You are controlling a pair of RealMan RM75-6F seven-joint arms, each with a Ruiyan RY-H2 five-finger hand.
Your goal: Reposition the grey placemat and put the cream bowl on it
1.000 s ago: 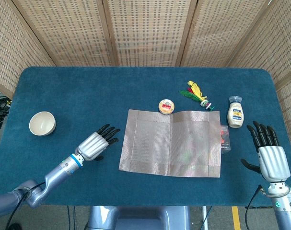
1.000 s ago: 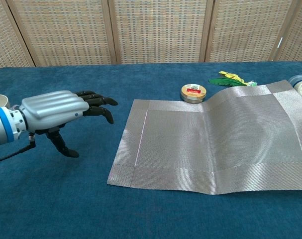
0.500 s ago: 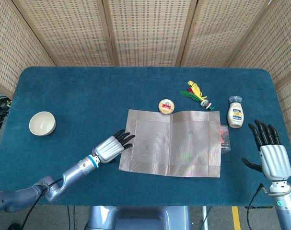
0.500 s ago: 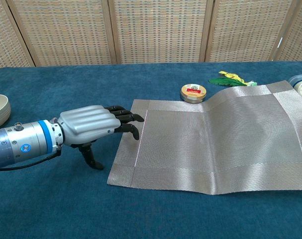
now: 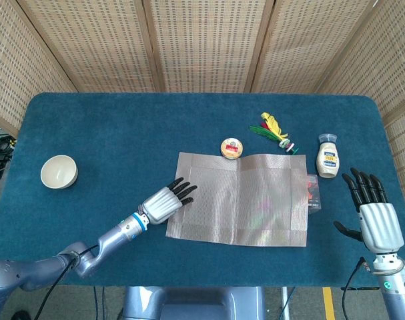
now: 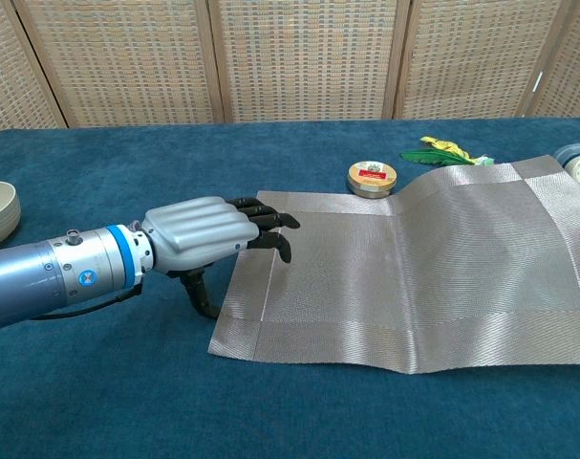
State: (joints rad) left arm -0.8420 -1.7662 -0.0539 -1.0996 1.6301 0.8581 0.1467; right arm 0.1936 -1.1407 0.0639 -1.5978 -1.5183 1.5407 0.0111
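Covering the middle of the blue table (image 5: 122,127), the grey placemat (image 5: 245,200) lay unmoved, its right part draped over a small packet (image 5: 312,193). At its left edge the left robot hand (image 5: 166,202) hovered, fingers extended, holding nothing; the right robot hand (image 5: 370,207) stood spread and empty, lower right. Both steps remained. The cream bowl (image 5: 59,171) sat far left. A tin (image 5: 231,148) touched the mat's upper edge; a bottle (image 5: 328,157) and shuttlecock (image 5: 274,130) stood nearby.

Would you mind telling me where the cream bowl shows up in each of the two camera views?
Head view: the cream bowl sits far left on the table, apart from the grey placemat.
Chest view: the bowl is cut off at the left edge.
Shared landmark: the round tin at the placemat's far edge.
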